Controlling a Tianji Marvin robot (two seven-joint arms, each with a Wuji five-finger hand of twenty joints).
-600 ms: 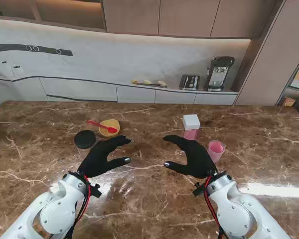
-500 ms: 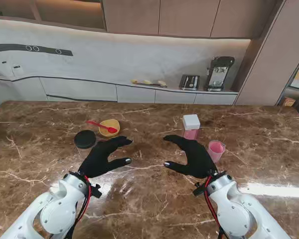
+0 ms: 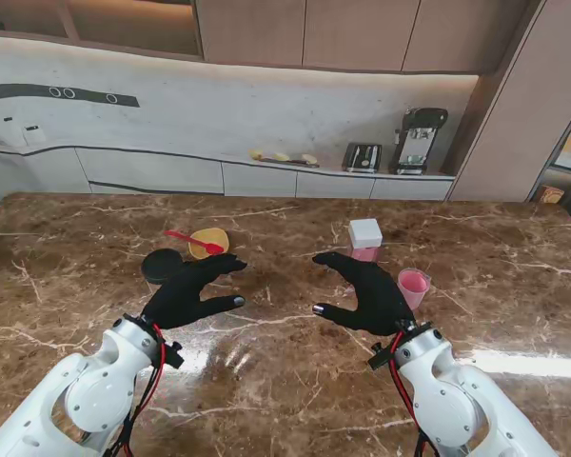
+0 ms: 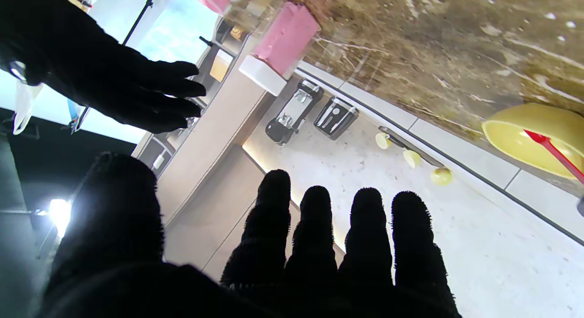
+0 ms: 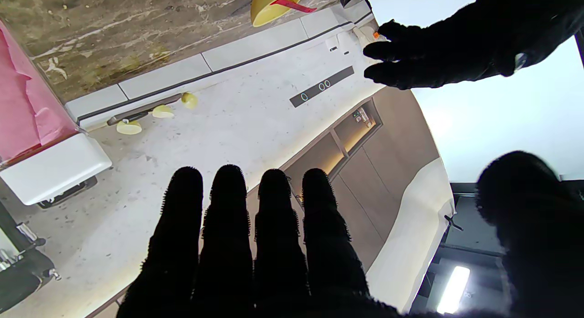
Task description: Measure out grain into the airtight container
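The black round lid [image 3: 161,265] sits on top of a jar on the marble table [image 3: 285,381], just beyond the left hand [image 3: 190,292] on its outer, left side. That hand hovers released, fingers straight and apart, thumb splayed, holding nothing. Just past its fingertips sits the yellow bowl [image 3: 208,244], partly hidden by them from the stand view; a red spoon [image 3: 192,238] rests in it with the handle out over the rim toward the left. The bowl holds nothing else. The right hand [image 3: 365,295] is likewise spread and empty, palm turned toward the left hand, the two well apart. Beyond its fingers stands the airtight container [image 3: 364,241], a clear box with pink contents and a white lid closed on top. Just to the outer side of the right hand stands a pink cup [image 3: 412,285], upright and filled with pink.
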